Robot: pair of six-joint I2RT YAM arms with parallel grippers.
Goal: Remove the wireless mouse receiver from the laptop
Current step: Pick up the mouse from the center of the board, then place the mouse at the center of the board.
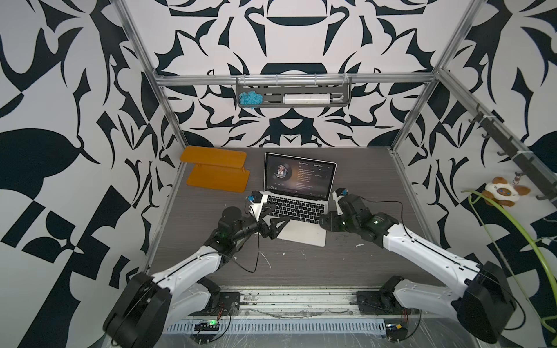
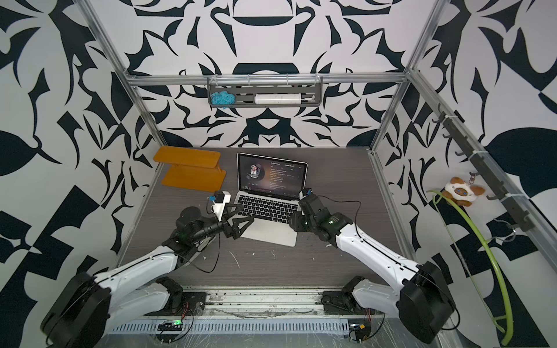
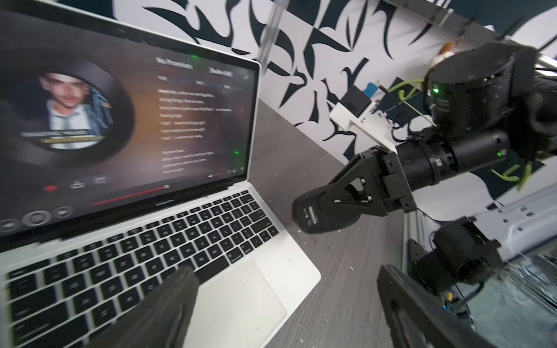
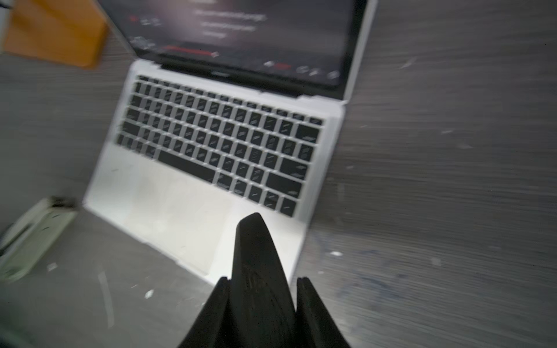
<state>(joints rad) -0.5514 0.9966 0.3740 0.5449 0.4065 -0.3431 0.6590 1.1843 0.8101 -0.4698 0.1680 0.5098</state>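
In both top views a dark wood-grain surface carries an open silver laptop near its middle. Its lid is up and its screen faces the arms, lit with a dark music player (a round portrait on one side, lines of pale text beside it). An orange stand sits at the far left of the surface, near the laptop's lid but apart from it. The left gripper hangs over the laptop's near left corner, above the keys and the palm rest, with its jaws spread wide and nothing between them; whether it touches the laptop cannot be told. The right gripper is just beside the laptop's right edge, toward the near corner, clamped on a black mouse. In the left wrist view the mouse is tipped on its side, so that its labelled underside faces the laptop, low over the surface. In the blurred right wrist view the mouse's dark nose pokes out between the jaws. The receiver is too small to make out in any view, so its place cannot be told.
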